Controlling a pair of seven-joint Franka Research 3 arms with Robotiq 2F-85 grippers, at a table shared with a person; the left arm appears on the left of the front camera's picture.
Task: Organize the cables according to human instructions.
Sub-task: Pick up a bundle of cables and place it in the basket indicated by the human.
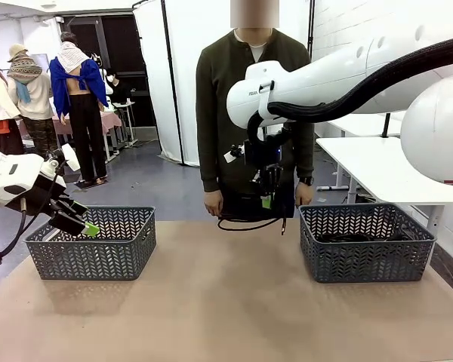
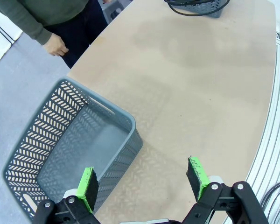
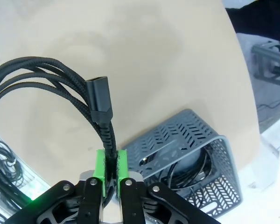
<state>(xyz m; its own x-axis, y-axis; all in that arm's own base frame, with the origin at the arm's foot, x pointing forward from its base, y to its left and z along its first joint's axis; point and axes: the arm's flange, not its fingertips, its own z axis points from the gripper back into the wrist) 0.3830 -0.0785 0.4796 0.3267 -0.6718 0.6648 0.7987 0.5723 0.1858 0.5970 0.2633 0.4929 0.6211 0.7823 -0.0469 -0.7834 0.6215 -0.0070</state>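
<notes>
My right gripper [image 1: 266, 199] hangs over the table's far middle, just in front of the human [image 1: 241, 83], shut on a coiled black cable [image 1: 249, 223] that dangles below it. The right wrist view shows the green pads [image 3: 101, 164] clamped on the braided cable [image 3: 37, 77], its plug [image 3: 99, 95] standing up. More cables [image 1: 355, 237] lie in the right basket [image 1: 366, 260]. My left gripper [image 1: 81, 224] is open above the left basket [image 1: 90, 260]. In its wrist view the gripper [image 2: 142, 182] straddles that basket's [image 2: 116, 112] near rim, and the basket is empty.
The human stands at the far edge with both hands [image 1: 214, 202] down at the sides. A white table [image 1: 385, 162] stands behind the right basket. Bare brown tabletop [image 1: 226, 302] lies between the two baskets.
</notes>
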